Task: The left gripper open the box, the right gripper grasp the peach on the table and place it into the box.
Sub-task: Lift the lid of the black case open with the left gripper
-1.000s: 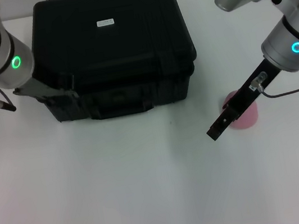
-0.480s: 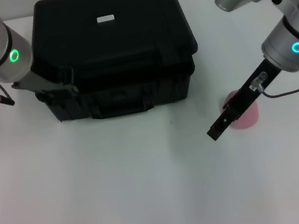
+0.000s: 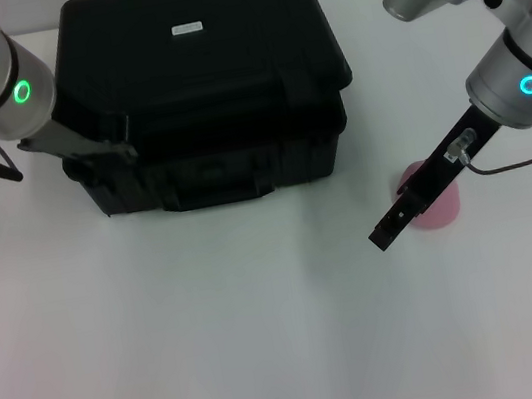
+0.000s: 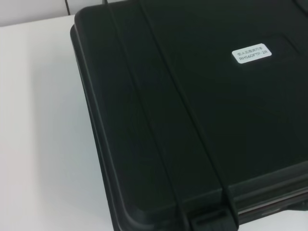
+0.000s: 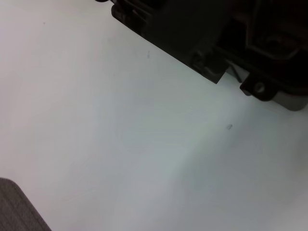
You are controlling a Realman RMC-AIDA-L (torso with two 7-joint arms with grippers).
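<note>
Left gripper: the black two-fingered claw [image 3: 101,150] on the thick white-grey arm with a green glowing ring sits at the front left corner of the case, against the lid's edge. Whether its fingers are parted or closed cannot be told; black on black hides them.

Box: the large black hard-plastic carrying case [image 3: 201,78] stands on the far left-centre of the table. Its lid is raised slightly off the base at the front. A small white rectangular label [image 3: 185,29] sits on the lid near the far edge; the left wrist view shows it too [image 4: 250,53], with printed text too small to read.

Table: the plain white tabletop [image 3: 216,329] carries the case and the fruit.

Right gripper: the slim black elongated claw [image 3: 391,223] on the silver-grey arm with a blue-cyan ring hangs over the table to the right of the case, slanting down toward the robot. Its finger state cannot be told.

Peach: the small round pale pink fruit [image 3: 442,208] rests on the table, well right of the case, partly hidden behind the right gripper's shaft.
</note>
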